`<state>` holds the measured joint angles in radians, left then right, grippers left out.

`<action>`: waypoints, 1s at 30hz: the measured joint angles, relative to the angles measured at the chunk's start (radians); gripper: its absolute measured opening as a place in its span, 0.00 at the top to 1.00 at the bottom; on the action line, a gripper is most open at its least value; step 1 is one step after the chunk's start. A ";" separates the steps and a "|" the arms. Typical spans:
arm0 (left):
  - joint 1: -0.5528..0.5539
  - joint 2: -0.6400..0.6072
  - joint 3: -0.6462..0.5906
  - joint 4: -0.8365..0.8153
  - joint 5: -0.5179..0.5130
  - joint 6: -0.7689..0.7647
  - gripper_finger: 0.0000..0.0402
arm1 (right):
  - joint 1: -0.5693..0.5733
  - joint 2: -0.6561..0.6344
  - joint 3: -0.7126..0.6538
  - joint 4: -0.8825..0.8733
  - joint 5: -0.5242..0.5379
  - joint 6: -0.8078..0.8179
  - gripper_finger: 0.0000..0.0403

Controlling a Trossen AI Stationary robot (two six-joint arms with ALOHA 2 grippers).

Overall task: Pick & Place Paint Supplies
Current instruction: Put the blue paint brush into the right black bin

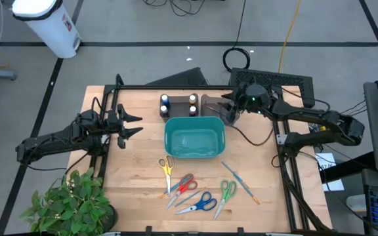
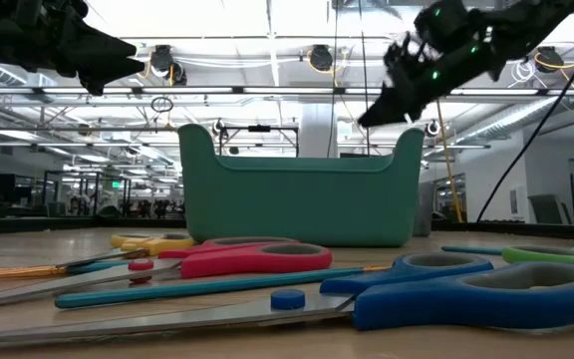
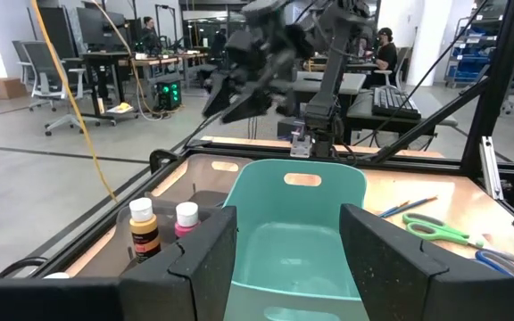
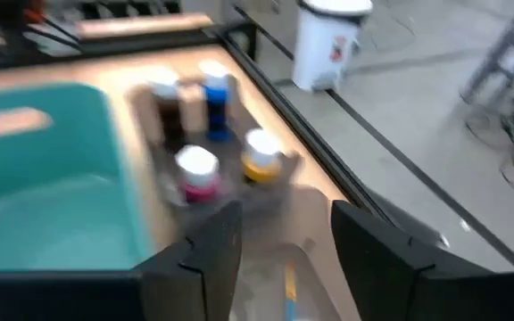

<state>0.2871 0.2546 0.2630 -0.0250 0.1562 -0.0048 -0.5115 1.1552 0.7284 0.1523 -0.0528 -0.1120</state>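
Four paint bottles (image 1: 178,105) standing near the far edge of the surface, just behind the teal bin (image 1: 194,137). Right gripper (image 1: 231,109) hovering beside them, open and empty. Better to move on to the next loose paintbrush. Left gripper (image 1: 134,124) waiting open near the left edge.

We see a teal plastic bin (image 1: 194,137) on pale wood table (image 1: 136,177). Bottles w/ white caps (image 4: 196,160): dark-brown (image 4: 166,114), blue (image 4: 218,107), pink (image 4: 198,185), yellow (image 4: 261,166). Scissors handles: yellow (image 1: 166,164), red (image 1: 185,182), blue (image 1: 205,202), green (image 1: 227,189).
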 joint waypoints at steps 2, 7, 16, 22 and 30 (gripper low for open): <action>0.000 0.000 0.000 0.000 0.000 0.000 0.48 | 0.051 -0.035 0.000 0.001 0.000 0.000 0.56; 0.000 0.000 0.000 0.000 0.000 0.000 0.48 | 0.208 -0.113 0.000 0.001 -0.001 0.028 0.55; 0.000 0.000 0.000 0.000 0.000 0.000 0.48 | 0.524 -0.166 0.000 0.044 -0.005 0.216 0.55; 0.000 0.000 0.000 0.000 0.000 0.000 0.48 | 0.685 -0.166 0.000 0.090 -0.004 0.259 0.55; 0.000 0.000 0.000 0.000 0.000 0.000 0.48 | 0.892 -0.101 0.018 0.064 0.168 0.247 0.55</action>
<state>0.2871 0.2549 0.2630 -0.0250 0.1562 -0.0048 0.3804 1.0542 0.7462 0.2158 0.1147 0.1355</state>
